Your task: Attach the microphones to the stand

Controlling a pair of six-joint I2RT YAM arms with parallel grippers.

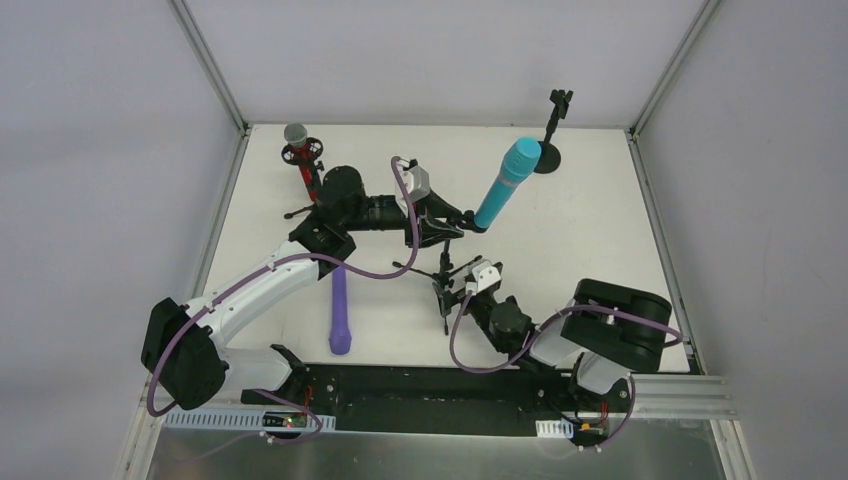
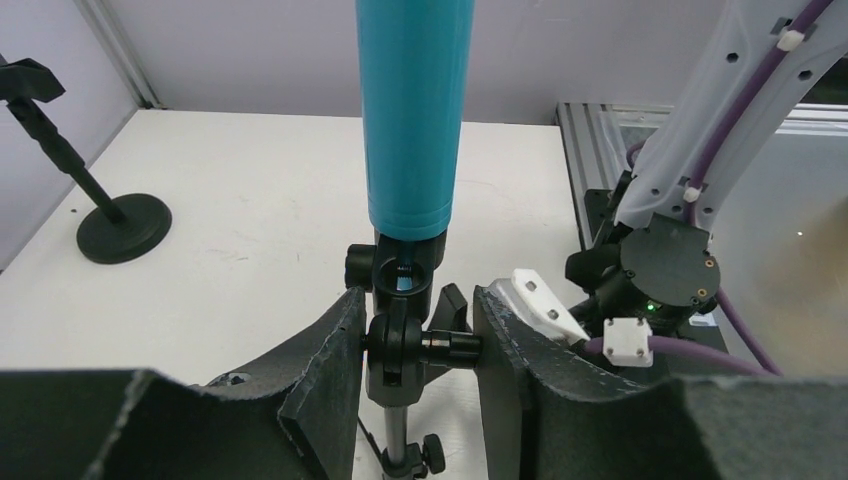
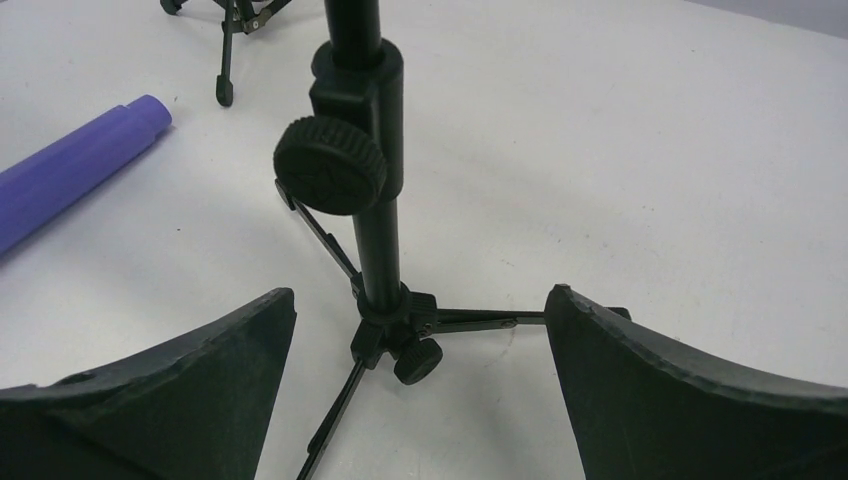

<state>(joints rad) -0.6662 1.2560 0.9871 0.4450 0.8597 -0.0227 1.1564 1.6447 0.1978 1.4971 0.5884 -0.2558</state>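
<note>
The cyan microphone point(image 1: 507, 183) point(image 2: 415, 110) stands tilted in the clip point(image 2: 405, 265) of the middle tripod stand point(image 1: 445, 262). My left gripper point(image 1: 447, 228) point(image 2: 418, 320) is shut on that stand's swivel joint point(image 2: 410, 345), just under the clip. Down at the tripod's base, my right gripper point(image 1: 448, 295) point(image 3: 420, 300) is open, with its fingers either side of the pole point(image 3: 385, 250) and not touching it. The purple microphone point(image 1: 340, 310) point(image 3: 70, 175) lies flat on the table, left of the stand. At the far left, the red microphone point(image 1: 296, 135) with a grey mesh head sits in another tripod stand.
A black round-base stand point(image 1: 548, 155) point(image 2: 122, 228) with a bare clip on top stands at the back right. Legs of the red microphone's tripod point(image 3: 230, 40) reach toward the middle. Frame posts and grey walls enclose the white table point(image 1: 590, 240). A metal rail point(image 1: 680, 400) runs along the near edge.
</note>
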